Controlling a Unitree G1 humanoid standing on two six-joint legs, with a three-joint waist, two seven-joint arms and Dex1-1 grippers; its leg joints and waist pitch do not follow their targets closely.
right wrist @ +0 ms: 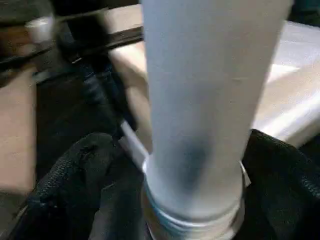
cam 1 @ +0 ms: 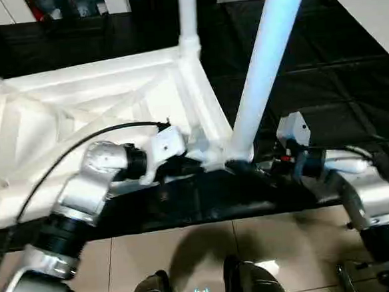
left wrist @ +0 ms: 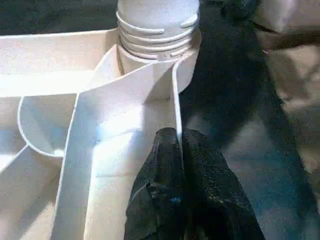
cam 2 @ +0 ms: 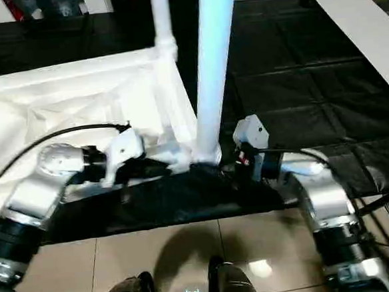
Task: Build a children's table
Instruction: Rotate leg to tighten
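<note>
Robot lab, black-draped worktable [cam 1: 322, 63], tiled floor [cam 1: 189, 260]

A table [cam 1: 295, 59] draped in black cloth carries the white plastic tabletop [cam 1: 79, 114], which lies upside down at the near edge, ribs up. Below the edge shows a tan tiled floor [cam 1: 175, 254].

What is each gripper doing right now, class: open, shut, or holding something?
Left gripper: shut, pinching the thin edge wall of the tabletop.
Right gripper: open, fingers either side of the near corner leg.
</note>
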